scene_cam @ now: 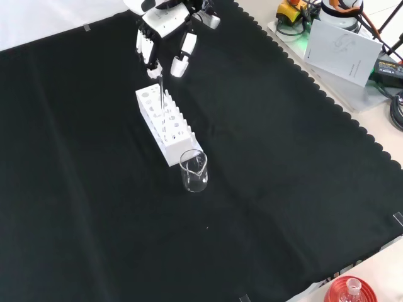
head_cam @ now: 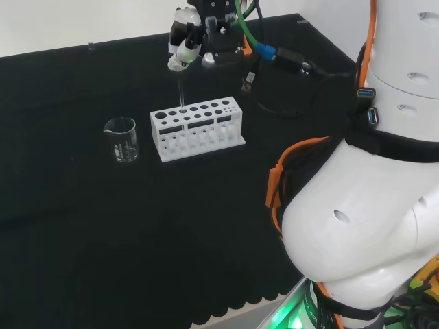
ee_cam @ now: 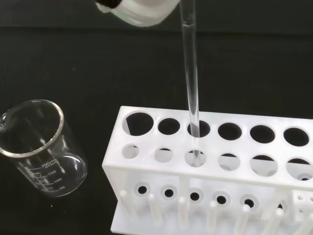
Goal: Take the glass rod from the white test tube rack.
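Pinching the top of the glass rod, my hand hangs above the white test tube rack, fingers curled round the rod's upper end as the head view shows. From the front view the hand comes in at the top of the picture, with its fingers pointing down toward the far end of the rack and the rod running nearly upright between them and the rack. Seen from the wrist, the rod drops past a blurred white part of my hand and its lower end sits inside one of the larger holes in the rack's top plate, the third hole along from the end nearest the beaker, reaching down to the plate below. A clear glass beaker stands upright on the black cloth of the desk, just beside the rack's left end in the head view and apart from it; in the front view the beaker stands right at the rack's near end
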`<action>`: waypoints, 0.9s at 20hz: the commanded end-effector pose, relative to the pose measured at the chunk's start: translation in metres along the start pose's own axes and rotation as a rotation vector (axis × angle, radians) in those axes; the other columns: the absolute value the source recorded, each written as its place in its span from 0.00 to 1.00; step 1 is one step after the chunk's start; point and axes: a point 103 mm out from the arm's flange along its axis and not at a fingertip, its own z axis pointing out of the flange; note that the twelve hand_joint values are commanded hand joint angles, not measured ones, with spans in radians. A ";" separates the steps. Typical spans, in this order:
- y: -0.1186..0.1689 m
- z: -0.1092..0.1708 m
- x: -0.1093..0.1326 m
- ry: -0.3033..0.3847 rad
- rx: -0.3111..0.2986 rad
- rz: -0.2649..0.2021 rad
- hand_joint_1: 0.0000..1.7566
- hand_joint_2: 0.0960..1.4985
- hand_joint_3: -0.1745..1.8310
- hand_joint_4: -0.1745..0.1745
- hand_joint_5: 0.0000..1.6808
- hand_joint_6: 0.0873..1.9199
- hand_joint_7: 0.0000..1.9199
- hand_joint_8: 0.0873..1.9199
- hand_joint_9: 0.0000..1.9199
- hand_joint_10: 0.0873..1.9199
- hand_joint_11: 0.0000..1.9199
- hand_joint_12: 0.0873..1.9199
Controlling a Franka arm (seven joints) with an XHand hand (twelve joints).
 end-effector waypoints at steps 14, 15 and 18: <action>0.024 0.009 -0.019 0.018 0.033 -0.017 0.60 0.61 0.00 0.04 0.46 0.38 0.49 0.32 0.51 0.29 0.45 0.59; 0.024 0.010 -0.020 0.018 0.036 -0.016 0.60 0.61 0.00 0.04 0.46 0.38 0.49 0.32 0.51 0.29 0.45 0.59; 0.025 0.012 -0.024 0.013 0.050 -0.008 0.59 0.61 0.00 0.04 0.46 0.38 0.49 0.32 0.51 0.29 0.45 0.59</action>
